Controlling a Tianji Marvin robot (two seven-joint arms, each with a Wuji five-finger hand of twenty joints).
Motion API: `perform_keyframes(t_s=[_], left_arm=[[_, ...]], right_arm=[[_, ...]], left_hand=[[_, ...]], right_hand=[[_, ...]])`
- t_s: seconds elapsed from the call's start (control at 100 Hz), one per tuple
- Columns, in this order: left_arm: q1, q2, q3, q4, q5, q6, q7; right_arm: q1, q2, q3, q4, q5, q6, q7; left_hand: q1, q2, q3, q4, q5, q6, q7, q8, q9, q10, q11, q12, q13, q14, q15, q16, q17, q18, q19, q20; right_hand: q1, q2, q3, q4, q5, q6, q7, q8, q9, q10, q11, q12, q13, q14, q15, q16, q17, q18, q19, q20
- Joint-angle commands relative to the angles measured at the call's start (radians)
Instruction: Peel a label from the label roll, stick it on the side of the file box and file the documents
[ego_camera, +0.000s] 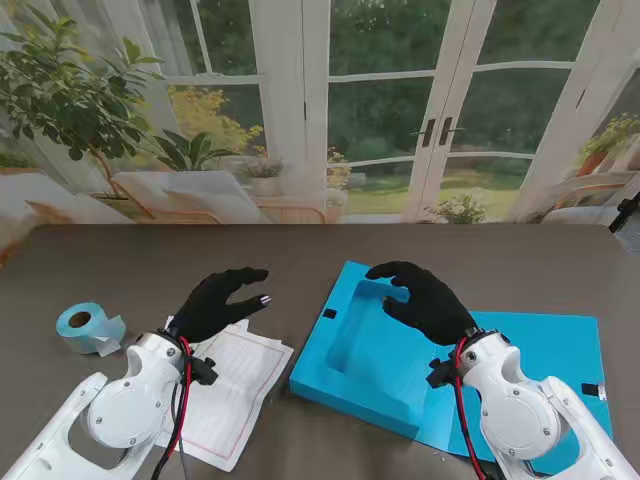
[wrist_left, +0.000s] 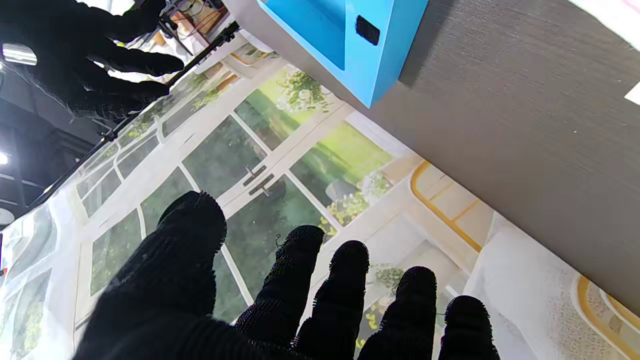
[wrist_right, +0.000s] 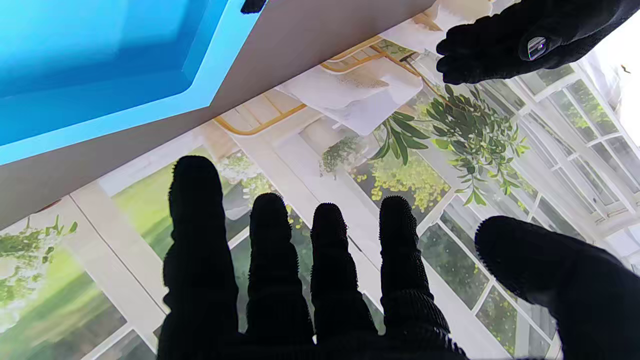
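A blue file box (ego_camera: 365, 350) lies open on the table, its lid (ego_camera: 550, 345) flat to the right. My right hand (ego_camera: 425, 298) hovers over the box's far corner, fingers spread, holding nothing. White documents (ego_camera: 235, 385) lie left of the box. Above their far edge my left hand (ego_camera: 215, 300) is raised, fingers apart and empty. The label roll (ego_camera: 88, 328), pale blue, sits on the table at the far left, well apart from both hands. A corner of the box (wrist_left: 367, 47) shows in the left wrist view, and the box's inside (wrist_right: 95, 55) in the right wrist view.
A printed garden backdrop (ego_camera: 320, 110) stands along the table's far edge. Bare dark table top (ego_camera: 130, 260) lies between the roll and the backdrop. Red and black cables (ego_camera: 183, 400) run along my left wrist over the documents.
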Motion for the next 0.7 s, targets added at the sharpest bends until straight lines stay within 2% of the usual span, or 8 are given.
perform_keyframes(t_s=[0.0, 0.42, 0.69], left_arm=[[0.001, -0.002, -0.001, -0.001, -0.003, 0.0, -0.019], [-0.003, 0.005, -0.011, -0.015, 0.061, 0.023, -0.027], [0.03, 0.026, -0.12, -0.098, 0.161, 0.052, -0.105]], right_arm=[[-0.002, -0.002, -0.008, 0.003, -0.003, -0.004, 0.013], [0.0, -0.003, -0.01, 0.004, 0.008, -0.002, 0.012], [0.0, -0.001, -0.016, -0.004, 0.022, -0.008, 0.028]], left_hand=[[-0.033, -0.013, 0.025, -0.005, -0.014, -0.02, -0.007, -0.008, -0.019, -0.019, 0.0, -0.011, -0.014, -0.017, -0.02, -0.009, -0.012, -0.039, -0.026, 0.01], [-0.034, -0.013, 0.061, -0.006, 0.002, -0.01, -0.001, -0.007, -0.004, 0.003, 0.002, -0.005, -0.003, -0.006, -0.015, -0.001, -0.007, -0.038, -0.02, 0.015], [-0.043, -0.022, 0.082, -0.009, 0.007, -0.015, 0.002, -0.005, -0.005, -0.006, 0.001, -0.002, 0.002, -0.014, -0.011, 0.005, 0.004, -0.038, -0.014, 0.018]], right_hand=[[0.007, -0.026, 0.015, -0.005, -0.025, -0.003, -0.002, 0.016, -0.018, -0.019, -0.013, 0.007, -0.013, -0.015, -0.007, 0.005, -0.468, -0.013, -0.025, 0.015], [0.014, -0.02, 0.01, 0.003, -0.021, 0.008, 0.004, 0.018, -0.008, -0.012, -0.009, 0.006, -0.006, -0.01, -0.001, 0.005, -0.461, -0.009, -0.035, 0.035], [0.018, -0.017, 0.007, 0.007, -0.02, 0.011, 0.005, 0.017, -0.004, -0.009, -0.009, 0.005, -0.001, -0.008, 0.001, 0.005, -0.458, -0.008, -0.04, 0.043]])
